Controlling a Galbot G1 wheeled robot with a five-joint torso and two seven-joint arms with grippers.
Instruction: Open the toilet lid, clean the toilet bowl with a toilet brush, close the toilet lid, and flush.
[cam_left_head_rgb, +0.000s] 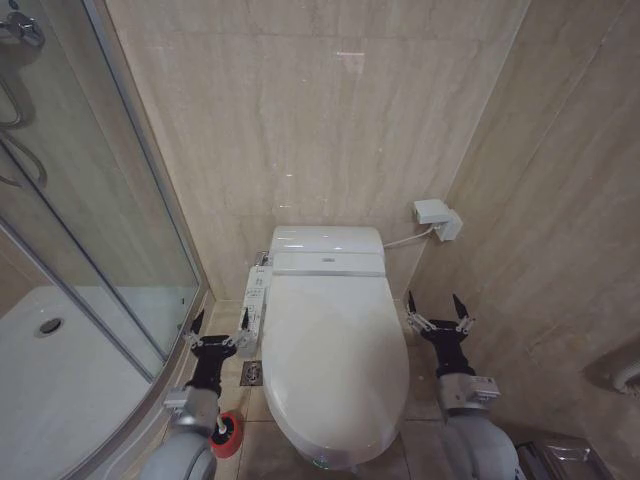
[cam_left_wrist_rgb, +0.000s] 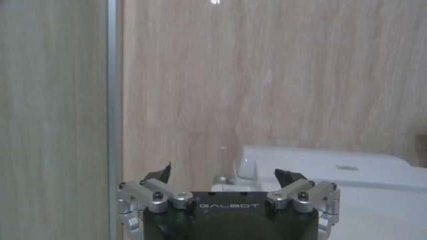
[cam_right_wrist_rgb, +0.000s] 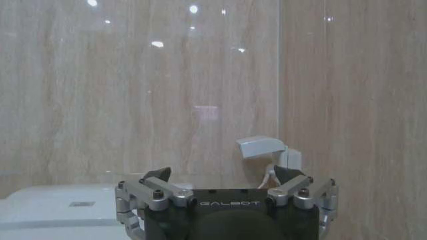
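The toilet lid (cam_left_head_rgb: 335, 350) is a glossy white oval lying shut over the toilet, so the toilet bowl is hidden beneath it. My left gripper (cam_left_head_rgb: 220, 322) (cam_left_wrist_rgb: 223, 172) hovers open and holds nothing, left of the lid and beside the control panel (cam_left_head_rgb: 255, 298). On the lid's right side my right gripper (cam_left_head_rgb: 434, 305) (cam_right_wrist_rgb: 221, 172) is also open and holds nothing. On the floor by my left arm stands the red cup holder (cam_left_head_rgb: 228, 438) of the toilet brush; the arm covers most of the brush.
A curved glass shower enclosure (cam_left_head_rgb: 100, 250) stands close on the left. A floor drain (cam_left_head_rgb: 252, 373) lies between it and the toilet. A white wall box (cam_left_head_rgb: 437, 217) with a cable sits on the right wall. Tiled walls close in behind and on the right.
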